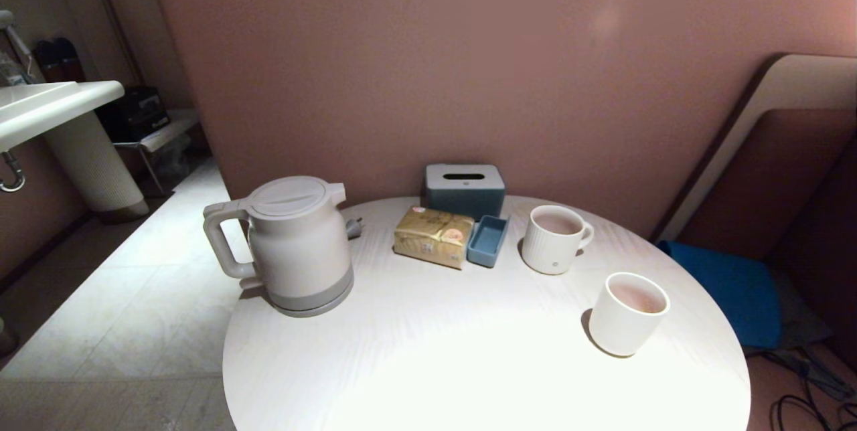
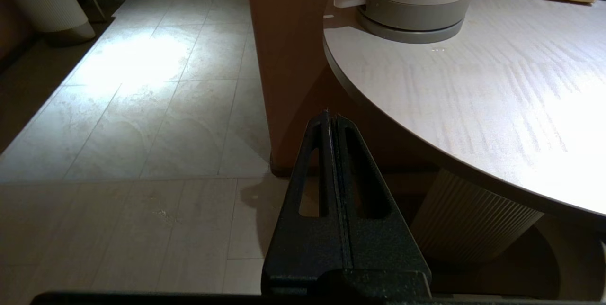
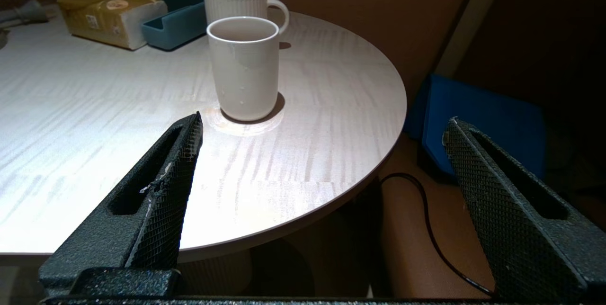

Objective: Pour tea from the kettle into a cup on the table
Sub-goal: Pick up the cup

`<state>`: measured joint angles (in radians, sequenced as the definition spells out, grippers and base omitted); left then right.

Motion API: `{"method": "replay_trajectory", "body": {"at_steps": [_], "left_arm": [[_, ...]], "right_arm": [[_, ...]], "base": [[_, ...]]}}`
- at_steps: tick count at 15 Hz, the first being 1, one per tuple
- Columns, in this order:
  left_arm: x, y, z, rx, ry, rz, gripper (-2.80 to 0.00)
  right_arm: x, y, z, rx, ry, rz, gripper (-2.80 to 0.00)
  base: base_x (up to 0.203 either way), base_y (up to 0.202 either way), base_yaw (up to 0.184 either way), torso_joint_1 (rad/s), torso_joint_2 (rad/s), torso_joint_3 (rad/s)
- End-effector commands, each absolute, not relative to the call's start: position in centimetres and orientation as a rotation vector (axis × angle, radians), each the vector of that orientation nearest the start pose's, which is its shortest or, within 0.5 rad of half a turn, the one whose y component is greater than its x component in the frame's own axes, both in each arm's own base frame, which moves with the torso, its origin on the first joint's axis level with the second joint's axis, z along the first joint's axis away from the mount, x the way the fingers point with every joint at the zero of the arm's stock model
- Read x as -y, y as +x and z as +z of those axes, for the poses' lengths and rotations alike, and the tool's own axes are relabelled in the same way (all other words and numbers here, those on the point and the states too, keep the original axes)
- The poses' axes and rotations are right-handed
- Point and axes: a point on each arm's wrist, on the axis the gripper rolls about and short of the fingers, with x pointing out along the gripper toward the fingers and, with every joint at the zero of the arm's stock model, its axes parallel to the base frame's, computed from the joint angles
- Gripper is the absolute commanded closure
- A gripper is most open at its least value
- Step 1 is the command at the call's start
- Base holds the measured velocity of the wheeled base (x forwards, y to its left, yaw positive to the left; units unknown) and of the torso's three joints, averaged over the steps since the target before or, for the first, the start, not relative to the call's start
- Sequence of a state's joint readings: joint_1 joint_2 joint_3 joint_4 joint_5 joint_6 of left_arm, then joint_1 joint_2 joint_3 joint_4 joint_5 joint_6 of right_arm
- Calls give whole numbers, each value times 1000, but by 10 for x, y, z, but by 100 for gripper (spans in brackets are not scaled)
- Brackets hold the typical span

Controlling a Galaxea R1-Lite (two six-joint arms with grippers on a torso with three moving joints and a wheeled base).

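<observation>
The white kettle [image 1: 294, 243] stands upright at the left of the round white table [image 1: 469, 364], handle pointing left; its grey base [image 2: 409, 13] shows in the left wrist view. The smooth white cup [image 1: 628, 314] stands near the right edge and holds pale reddish tea [image 1: 637, 298]; the right wrist view shows the cup [image 3: 244, 68] too. Neither arm appears in the head view. My left gripper [image 2: 331, 118] is shut and empty, low beside the table's left edge. My right gripper [image 3: 322, 127] hangs open and empty before the table's near right edge, short of the cup.
A ribbed white mug [image 1: 554, 238] with a handle stands behind the cup. A yellow tissue pack [image 1: 433, 236], a small blue tray [image 1: 487, 241] and a grey-blue box [image 1: 464, 189] sit at the back. A blue cushion [image 1: 726, 284] and cables [image 3: 428, 219] lie right of the table.
</observation>
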<state>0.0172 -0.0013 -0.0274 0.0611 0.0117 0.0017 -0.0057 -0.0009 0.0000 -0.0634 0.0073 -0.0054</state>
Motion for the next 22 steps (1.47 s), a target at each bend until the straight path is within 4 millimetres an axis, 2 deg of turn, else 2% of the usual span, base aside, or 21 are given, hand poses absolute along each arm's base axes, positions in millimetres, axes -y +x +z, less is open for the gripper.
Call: {"method": "replay_trajectory", "body": {"at_steps": [1,3,5,6,8,10,13,15,17,18,22], "left_arm": [[0,-25,77,-34,1,29,0],[0,-25,77,-34,1,30,0],[0,-25,77,-34,1,29,0],[0,-25,77,-34,1,31,0],[0,-25,77,-34,1,30,0],[0,-25,77,-34,1,29,0],[0,-25,77,-34,1,31,0],[0,-25,77,-34,1,30,0],[0,-25,77,-34,1,29,0],[0,-25,77,-34,1,29,0],[0,-25,77,-34,1,31,0]], "right_arm": [[0,-23,82,67,-17,4,-280],[-1,-25,90,99,-67,16,-280],[-2,-26,118,115,-78,55,-280],[-2,-20,134,79,-73,67,-280],[-2,11,163,-73,-51,88,-280],[-2,56,172,-286,-31,105,-280],[-2,119,150,-646,-28,135,-280],[-3,143,125,-865,-44,178,-280],[-5,147,106,-984,-17,289,-280],[-5,144,102,-983,-5,324,-280],[-5,154,96,-822,-6,342,-280]], "base": [[0,0,0,0,0,0],[0,0,0,0,0,0],[0,0,0,0,0,0],[0,0,0,0,0,0],[0,0,0,0,0,0],[0,0,0,0,0,0],[0,0,0,0,0,0],[0,0,0,0,0,0],[0,0,0,0,0,0],[0,0,0,0,0,0],[0,0,0,0,0,0]]}}
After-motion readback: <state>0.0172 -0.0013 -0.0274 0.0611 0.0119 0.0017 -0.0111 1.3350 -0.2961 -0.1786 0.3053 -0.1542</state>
